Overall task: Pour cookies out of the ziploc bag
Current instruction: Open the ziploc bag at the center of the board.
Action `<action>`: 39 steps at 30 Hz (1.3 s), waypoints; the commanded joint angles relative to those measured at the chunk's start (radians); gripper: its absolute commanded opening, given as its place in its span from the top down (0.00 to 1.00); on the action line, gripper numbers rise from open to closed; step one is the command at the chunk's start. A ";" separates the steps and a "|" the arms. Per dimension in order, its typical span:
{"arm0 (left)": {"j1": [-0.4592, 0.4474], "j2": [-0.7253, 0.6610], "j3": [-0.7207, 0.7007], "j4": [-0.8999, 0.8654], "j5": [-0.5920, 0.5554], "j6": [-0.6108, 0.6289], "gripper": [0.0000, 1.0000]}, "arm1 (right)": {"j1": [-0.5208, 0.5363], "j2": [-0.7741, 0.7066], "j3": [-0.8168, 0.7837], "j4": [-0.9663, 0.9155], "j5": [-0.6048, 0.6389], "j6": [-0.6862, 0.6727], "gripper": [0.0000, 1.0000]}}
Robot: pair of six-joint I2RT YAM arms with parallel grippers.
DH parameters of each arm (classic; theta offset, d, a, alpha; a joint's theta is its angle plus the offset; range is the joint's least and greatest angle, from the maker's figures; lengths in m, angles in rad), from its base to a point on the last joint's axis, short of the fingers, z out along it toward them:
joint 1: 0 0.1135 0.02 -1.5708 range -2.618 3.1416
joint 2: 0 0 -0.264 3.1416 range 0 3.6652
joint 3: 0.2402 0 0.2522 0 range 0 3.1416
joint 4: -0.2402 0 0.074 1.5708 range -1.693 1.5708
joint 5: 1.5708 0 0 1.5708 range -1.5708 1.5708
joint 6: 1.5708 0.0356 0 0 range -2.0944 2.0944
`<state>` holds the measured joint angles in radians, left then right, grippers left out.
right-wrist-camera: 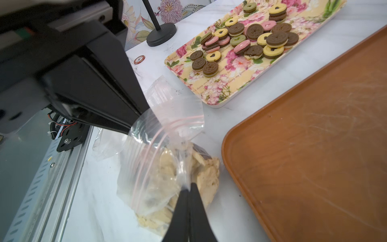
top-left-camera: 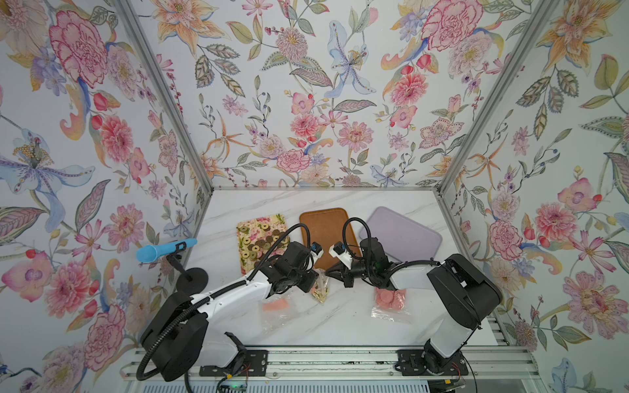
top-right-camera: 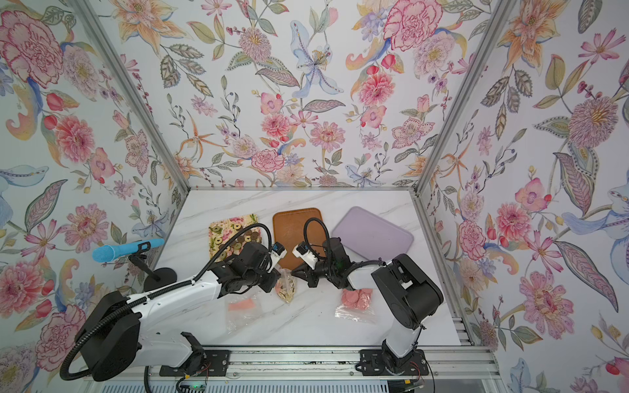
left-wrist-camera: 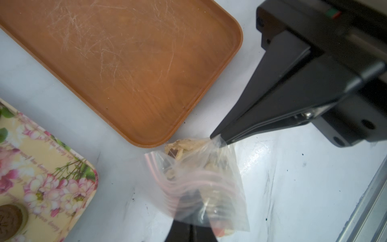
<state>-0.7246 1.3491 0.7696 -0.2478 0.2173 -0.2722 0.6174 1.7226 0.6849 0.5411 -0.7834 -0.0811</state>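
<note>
Right wrist: left end effector [right-wrist-camera: 135, 123], right end effector [right-wrist-camera: 189, 186] apparently clamp ziploc bag [right-wrist-camera: 155, 171].

In its wrist view we see the left gripper [left-wrist-camera: 189, 209] only as a dark blur behind the ziploc bag [left-wrist-camera: 201, 180], cut off by the edge; in both top views its wrist hides it. There the cookies [top-left-camera: 320, 292] look too small to tell apart.
</note>
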 commanded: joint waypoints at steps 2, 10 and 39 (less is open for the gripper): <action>0.021 -0.036 -0.032 -0.038 -0.022 0.010 1.00 | -0.021 -0.042 -0.033 0.008 0.067 0.010 1.00; 0.048 -0.063 -0.060 -0.045 -0.056 -0.020 1.00 | -0.037 -0.091 -0.101 0.016 0.139 0.035 1.00; 0.076 -0.136 -0.105 0.053 0.018 -0.015 1.00 | -0.074 -0.249 -0.092 -0.107 0.215 0.076 0.64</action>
<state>-0.6544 1.2461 0.6830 -0.2066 0.2260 -0.2989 0.5243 1.5280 0.5423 0.5056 -0.5755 0.0021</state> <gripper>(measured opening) 0.047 0.354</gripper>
